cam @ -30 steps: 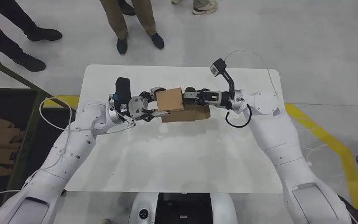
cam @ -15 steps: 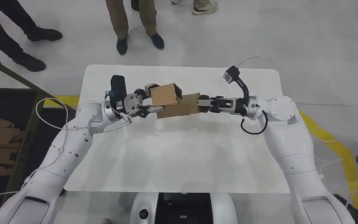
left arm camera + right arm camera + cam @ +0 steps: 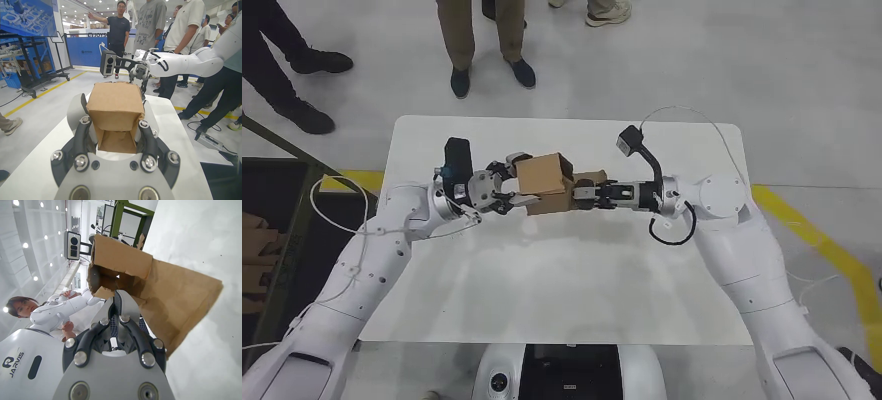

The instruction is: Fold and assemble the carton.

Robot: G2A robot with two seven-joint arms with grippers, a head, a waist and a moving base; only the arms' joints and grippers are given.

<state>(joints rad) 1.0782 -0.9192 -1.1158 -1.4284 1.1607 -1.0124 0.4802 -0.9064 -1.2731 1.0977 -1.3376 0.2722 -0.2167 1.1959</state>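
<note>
A brown carton [image 3: 542,176] hangs above the back middle of the white table [image 3: 572,290]. My left gripper [image 3: 510,186] is shut on its sides; the left wrist view has the carton [image 3: 115,102] squeezed between both fingers [image 3: 83,106]. The carton's end toward the right arm is open, with a long flap [image 3: 179,306] sticking out and a small torn flap [image 3: 101,292] bent inward. My right gripper [image 3: 580,193] is shut with nothing between its fingers. Its closed tips [image 3: 115,292] touch that small flap at the carton's mouth. The left wrist view has the right gripper [image 3: 139,83] behind the carton.
Several people stand on the floor beyond the table's far edge [image 3: 562,118]. A stack of flat cardboard [image 3: 254,250] lies inside a dark green frame [image 3: 282,150] at the left. The near half of the table is bare.
The right gripper drew back to the right half a second ago and has now come back left to the carton's open end. The left gripper turned the carton a little.
</note>
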